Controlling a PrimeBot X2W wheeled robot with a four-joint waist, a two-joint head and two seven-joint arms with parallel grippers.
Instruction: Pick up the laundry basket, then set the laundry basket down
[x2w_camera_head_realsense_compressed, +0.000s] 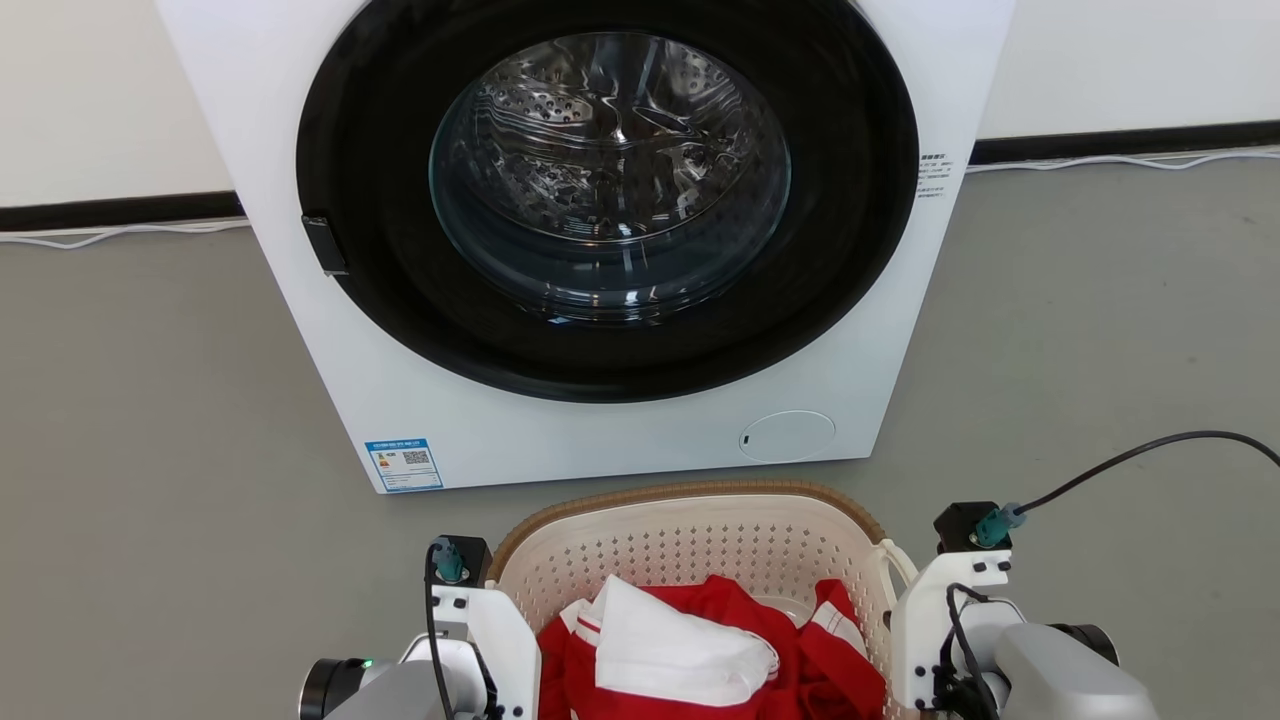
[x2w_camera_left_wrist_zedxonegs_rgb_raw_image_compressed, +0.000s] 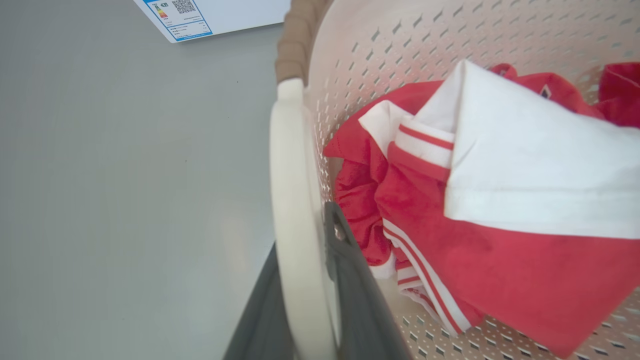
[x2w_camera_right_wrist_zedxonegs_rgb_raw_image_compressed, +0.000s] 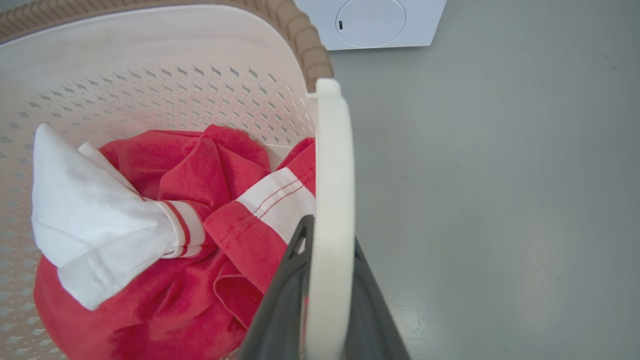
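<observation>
The laundry basket (x2w_camera_head_realsense_compressed: 700, 548) is cream-white with perforated walls and a brown woven-look rim; it sits low in the head view, just in front of the washer. Red and white clothes (x2w_camera_head_realsense_compressed: 700, 650) lie inside it. In the left wrist view my left gripper (x2w_camera_left_wrist_zedxonegs_rgb_raw_image_compressed: 302, 231) is shut on the basket's white left loop handle (x2w_camera_left_wrist_zedxonegs_rgb_raw_image_compressed: 290, 160), one dark finger on each side. In the right wrist view my right gripper (x2w_camera_right_wrist_zedxonegs_rgb_raw_image_compressed: 331, 235) clamps the right loop handle (x2w_camera_right_wrist_zedxonegs_rgb_raw_image_compressed: 334, 150) the same way. I cannot tell whether the basket's bottom touches the floor.
A white front-loading washer (x2w_camera_head_realsense_compressed: 620, 440) stands close behind the basket, its round door (x2w_camera_head_realsense_compressed: 605, 190) shut. Grey floor (x2w_camera_head_realsense_compressed: 150, 420) spreads to both sides. A black cable (x2w_camera_head_realsense_compressed: 1130, 455) arcs from my right wrist. A white cord (x2w_camera_head_realsense_compressed: 120, 235) runs along the wall base.
</observation>
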